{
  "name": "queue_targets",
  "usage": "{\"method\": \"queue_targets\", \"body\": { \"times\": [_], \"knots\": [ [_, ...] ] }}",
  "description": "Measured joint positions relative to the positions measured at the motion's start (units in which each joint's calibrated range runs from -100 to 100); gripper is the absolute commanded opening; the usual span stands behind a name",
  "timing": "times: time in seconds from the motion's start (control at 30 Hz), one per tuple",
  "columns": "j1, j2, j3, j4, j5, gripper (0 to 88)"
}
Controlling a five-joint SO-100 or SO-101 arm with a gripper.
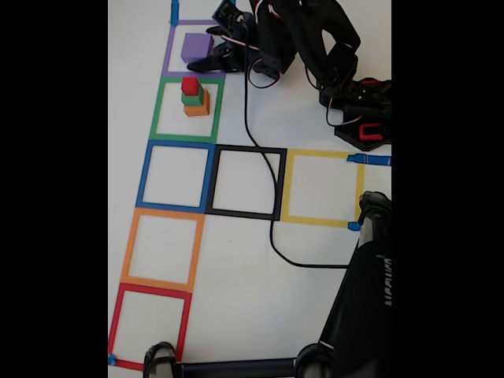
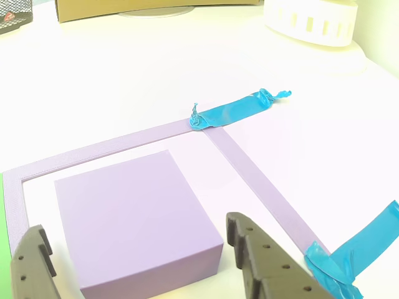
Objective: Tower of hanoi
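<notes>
Overhead in the fixed view, the purple cube [image 1: 196, 47] sits inside the purple tape square [image 1: 168, 52], with the black gripper [image 1: 211, 61] at its lower right. Just below, the red cube [image 1: 190, 85] tops the green cube [image 1: 193, 98] and orange cube [image 1: 198, 105] inside the green tape square [image 1: 157, 110]. Closer, in the other view, the gripper's [image 2: 134, 261] fingers [image 2: 252, 255] stand apart, flanking the purple cube [image 2: 134, 218] without clamping it; blue tape [image 2: 234, 111] marks the square's corner.
</notes>
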Motion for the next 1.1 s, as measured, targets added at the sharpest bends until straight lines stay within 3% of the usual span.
{"method": "queue_targets", "body": {
  "times": [0.63, 1.1],
  "knots": [
    [-0.7, 0.2, 0.0, 0.0, 0.0, 18.8],
    [-1.6, -1.9, -0.1, 4.4, 0.0, 18.1]
  ]
}}
